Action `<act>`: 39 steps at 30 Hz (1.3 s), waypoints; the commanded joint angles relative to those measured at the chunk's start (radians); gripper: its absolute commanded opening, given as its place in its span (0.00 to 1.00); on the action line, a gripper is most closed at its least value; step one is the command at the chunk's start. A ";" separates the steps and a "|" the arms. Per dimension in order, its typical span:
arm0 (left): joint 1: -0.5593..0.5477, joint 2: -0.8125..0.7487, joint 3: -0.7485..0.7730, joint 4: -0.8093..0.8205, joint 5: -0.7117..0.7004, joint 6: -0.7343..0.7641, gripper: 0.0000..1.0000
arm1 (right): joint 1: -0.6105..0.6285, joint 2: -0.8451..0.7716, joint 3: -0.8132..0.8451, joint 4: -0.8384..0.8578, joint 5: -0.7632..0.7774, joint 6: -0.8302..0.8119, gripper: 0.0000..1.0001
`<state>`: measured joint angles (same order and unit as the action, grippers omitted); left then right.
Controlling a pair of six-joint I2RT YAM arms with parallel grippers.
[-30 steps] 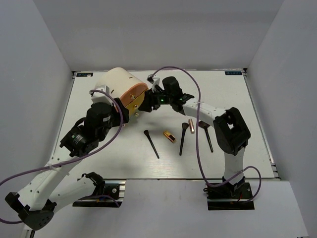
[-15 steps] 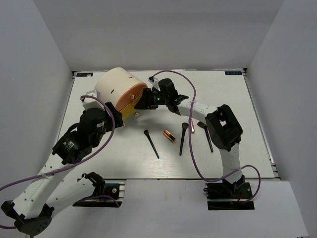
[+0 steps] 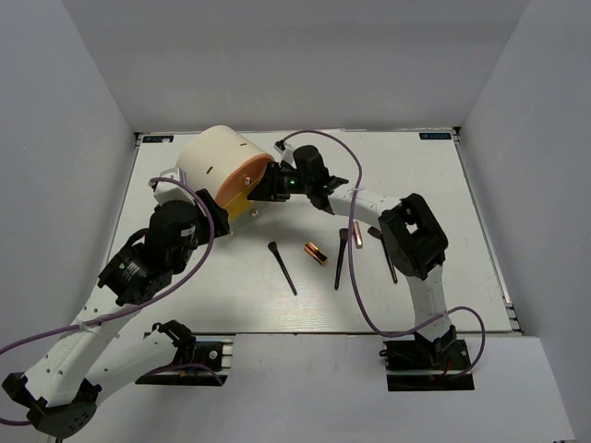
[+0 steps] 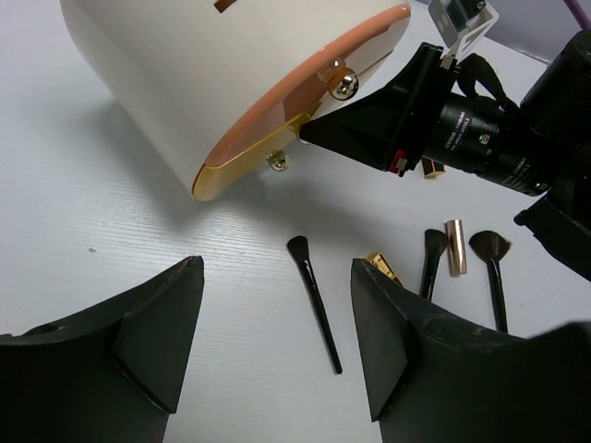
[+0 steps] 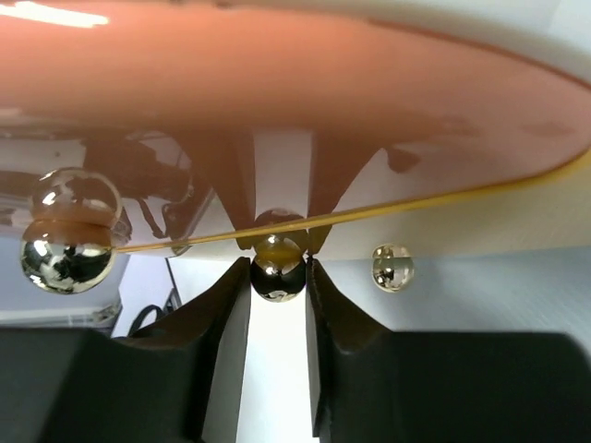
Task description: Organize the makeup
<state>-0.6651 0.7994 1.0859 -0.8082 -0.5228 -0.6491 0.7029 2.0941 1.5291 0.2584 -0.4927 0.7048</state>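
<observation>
Three thin black-handled brushes [image 3: 282,267] [image 3: 340,258] [image 3: 388,254], a gold-and-black lipstick [image 3: 316,253] and a slim rose-gold tube [image 3: 355,234] lie on the white table. The big cream cylinder [image 3: 217,166] lies on its side at the back left, orange front facing right. My right gripper [image 5: 277,286] is shut on a small gold knob [image 5: 277,277] at the lower edge of that front. My left gripper [image 4: 277,341] is open and empty, above the table in front of the cylinder, with the leftmost brush [image 4: 314,300] beyond its fingers.
Two more gold knobs [image 5: 69,249] [image 5: 391,266] sit on the cylinder's front. A small gold-and-black piece [image 4: 430,169] lies behind the right gripper. Purple cables loop over both arms. Grey walls enclose the table [image 3: 443,185] on three sides.
My left arm has shifted slightly toward the near left. My right gripper has shifted slightly left against the cylinder's front.
</observation>
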 commanded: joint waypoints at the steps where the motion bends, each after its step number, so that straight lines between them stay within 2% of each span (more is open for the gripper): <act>1: -0.002 -0.006 -0.003 0.000 -0.019 -0.014 0.75 | 0.009 0.017 0.034 0.070 -0.018 0.019 0.27; 3: -0.002 -0.005 -0.007 0.010 -0.013 -0.018 0.75 | 0.004 0.009 0.020 0.076 -0.029 0.024 0.15; 7: -0.002 -0.006 -0.023 0.040 0.003 -0.017 0.75 | -0.006 -0.022 -0.015 0.071 -0.041 -0.001 0.08; 20: -0.002 0.023 -0.053 0.124 0.046 0.005 0.75 | -0.074 -0.275 -0.328 0.053 -0.081 -0.091 0.08; 23: -0.002 0.027 -0.055 0.141 0.056 0.009 0.75 | -0.080 -0.289 -0.363 0.064 -0.095 -0.100 0.21; 24: -0.002 0.030 -0.055 0.145 0.064 0.012 0.75 | -0.080 -0.287 -0.363 0.064 -0.098 -0.103 0.34; 26: -0.002 0.044 -0.050 0.156 0.078 0.012 0.75 | -0.082 -0.278 -0.357 0.082 -0.119 -0.105 0.47; 27: -0.002 0.050 -0.049 0.161 0.093 0.012 0.75 | -0.082 -0.278 -0.353 0.097 -0.124 -0.107 0.60; 29: -0.002 0.070 -0.041 0.167 0.112 0.008 0.75 | -0.082 -0.278 -0.346 0.102 -0.142 -0.120 0.68; 32: -0.002 0.099 -0.031 0.178 0.158 0.005 0.75 | -0.086 -0.289 -0.345 0.093 -0.161 -0.139 0.72; 39: -0.011 0.242 -0.003 0.222 0.332 0.028 0.74 | -0.126 -0.365 -0.394 -0.016 -0.173 -0.273 0.71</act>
<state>-0.6666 0.9924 1.0435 -0.6201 -0.2977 -0.6407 0.6029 1.8030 1.1538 0.2825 -0.6392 0.5209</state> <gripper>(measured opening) 0.745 0.711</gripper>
